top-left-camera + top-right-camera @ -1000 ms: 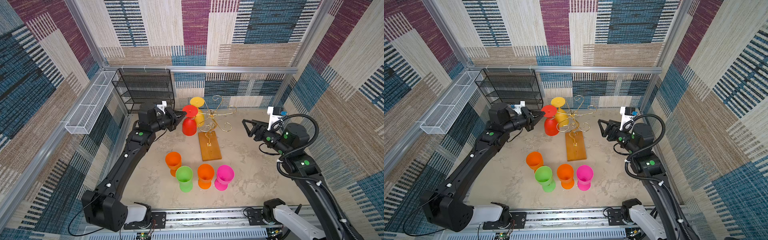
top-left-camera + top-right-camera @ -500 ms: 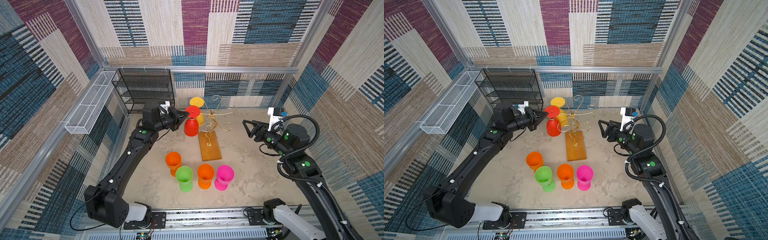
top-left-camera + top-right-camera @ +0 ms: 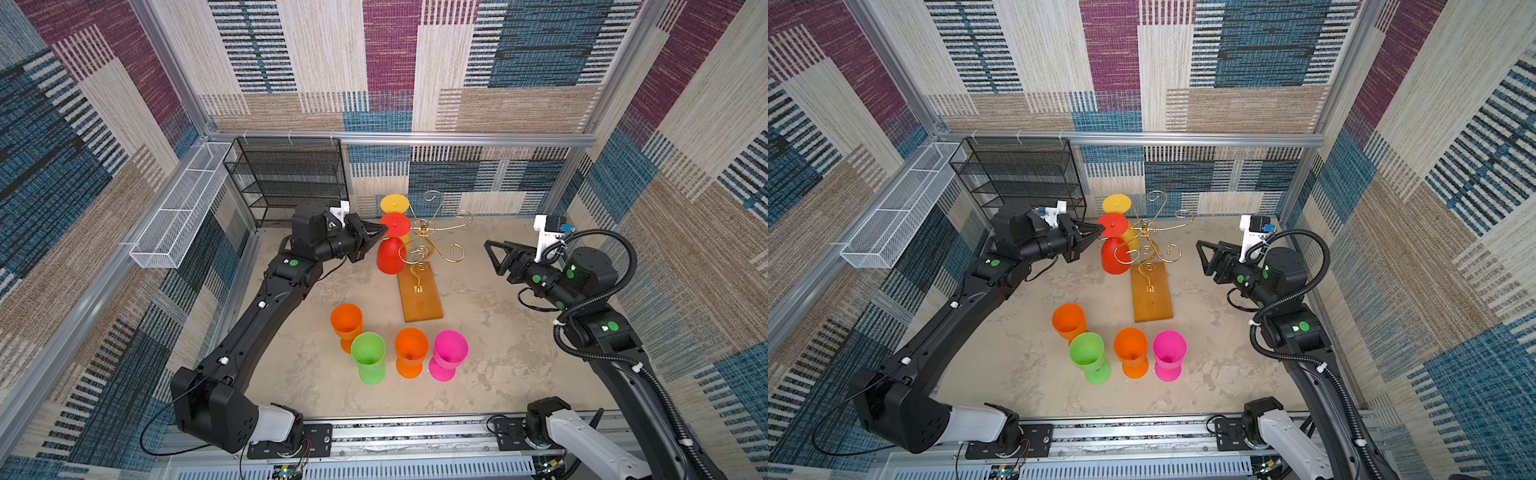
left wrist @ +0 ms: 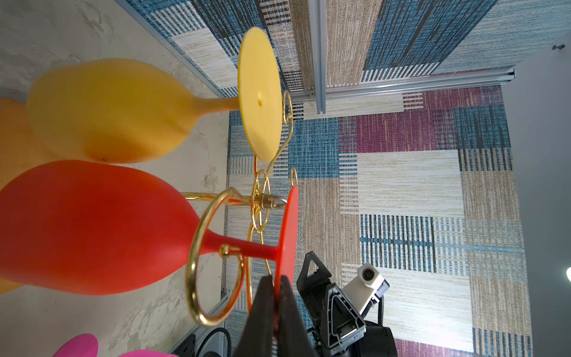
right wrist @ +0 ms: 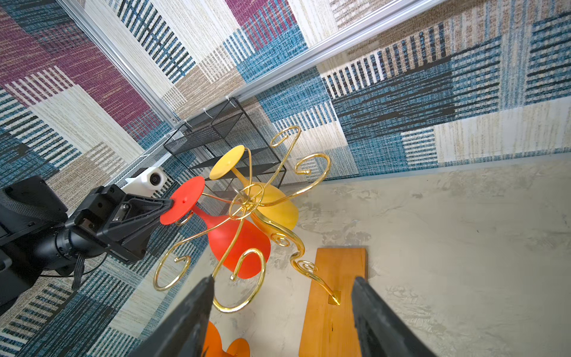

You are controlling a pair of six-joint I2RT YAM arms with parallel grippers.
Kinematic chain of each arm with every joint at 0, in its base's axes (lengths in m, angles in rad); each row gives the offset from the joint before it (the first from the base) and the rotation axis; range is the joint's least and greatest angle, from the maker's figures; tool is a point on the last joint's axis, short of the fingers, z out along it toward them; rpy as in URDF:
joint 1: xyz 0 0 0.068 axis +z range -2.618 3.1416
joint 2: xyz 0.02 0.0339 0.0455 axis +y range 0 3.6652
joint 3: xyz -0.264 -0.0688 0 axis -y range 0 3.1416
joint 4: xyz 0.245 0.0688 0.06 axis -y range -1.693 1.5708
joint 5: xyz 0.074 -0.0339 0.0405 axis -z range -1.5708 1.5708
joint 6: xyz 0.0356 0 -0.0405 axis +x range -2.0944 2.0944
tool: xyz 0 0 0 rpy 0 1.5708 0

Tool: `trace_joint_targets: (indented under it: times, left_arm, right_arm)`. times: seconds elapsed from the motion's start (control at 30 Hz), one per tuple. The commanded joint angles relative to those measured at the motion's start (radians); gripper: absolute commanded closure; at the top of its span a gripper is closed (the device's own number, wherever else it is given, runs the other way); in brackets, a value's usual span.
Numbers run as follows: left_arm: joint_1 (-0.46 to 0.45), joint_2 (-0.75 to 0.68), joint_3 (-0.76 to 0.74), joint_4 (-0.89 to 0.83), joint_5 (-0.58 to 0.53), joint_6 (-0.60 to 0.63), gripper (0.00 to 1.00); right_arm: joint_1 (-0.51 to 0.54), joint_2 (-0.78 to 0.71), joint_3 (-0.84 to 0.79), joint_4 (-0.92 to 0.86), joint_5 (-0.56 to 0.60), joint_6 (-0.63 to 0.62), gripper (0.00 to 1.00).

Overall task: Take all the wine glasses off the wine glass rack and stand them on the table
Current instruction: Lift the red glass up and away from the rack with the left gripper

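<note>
Left claw point(image 3: 382, 229) moved toward rack point(image 3: 419, 297), clamped on red wine glass point(image 3: 390, 257) foot; right claw point(image 3: 493, 257) apart.

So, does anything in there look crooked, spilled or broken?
Nothing looks spilled or broken. One thing sits oddly: the red wine glass, hanging upside down on the gold rack, tilts a little compared with the yellow glass beside it. The left gripper is pinching the edge of its foot.
</note>
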Motion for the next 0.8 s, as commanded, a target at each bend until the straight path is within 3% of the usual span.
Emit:
trace_joint_targets:
  times: [0.0,0.47,0.77]
  left_arm:
    - [-0.005,-0.013,-0.006,0.016,0.023,0.034,1.0]
    - [-0.013,-0.173,-0.134,-0.013,0.036,0.055,1.0]
    - [-0.001,-0.404,-0.254,-0.1,0.031,0.078,1.0]
  right_arm:
    - [0.001,0.0,0.004,0.019,0.004,-0.015,0.28]
    - [0.001,0.016,0.009,0.022,-0.005,-0.011,0.28]
    - [0.001,0.009,0.007,0.016,0.003,-0.014,0.28]
